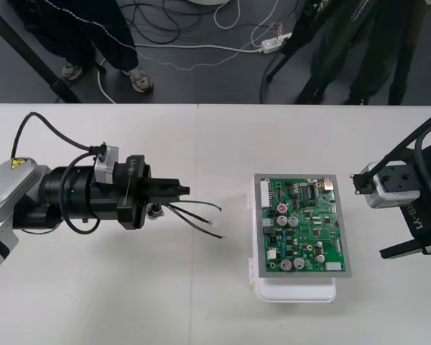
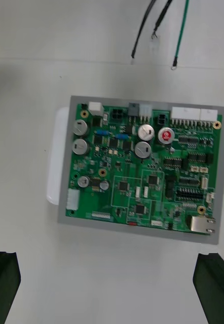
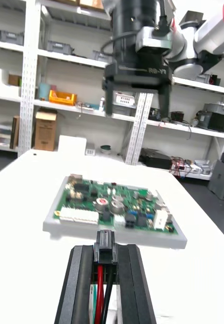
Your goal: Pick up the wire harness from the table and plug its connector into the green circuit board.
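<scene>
The left gripper (image 1: pixel 178 190), middle left, pinches the wire harness's black plug (image 3: pixel 104 244). Its loose wires (image 1: pixel 201 214) point across the tabletop (image 1: pixel 129 302) toward the green circuit board (image 1: pixel 302 226), centre right. The right gripper (image 2: pixel 112 273), far right, is spread wide.

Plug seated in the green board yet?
No: the black plug is clamped in the left gripper, held short of the green circuit board and not touching it.

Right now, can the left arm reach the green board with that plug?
Probably yes. The left gripper is shut on the plug, bare table lies between it and the green circuit board, and the open right gripper hangs beyond the board's right edge.
</scene>
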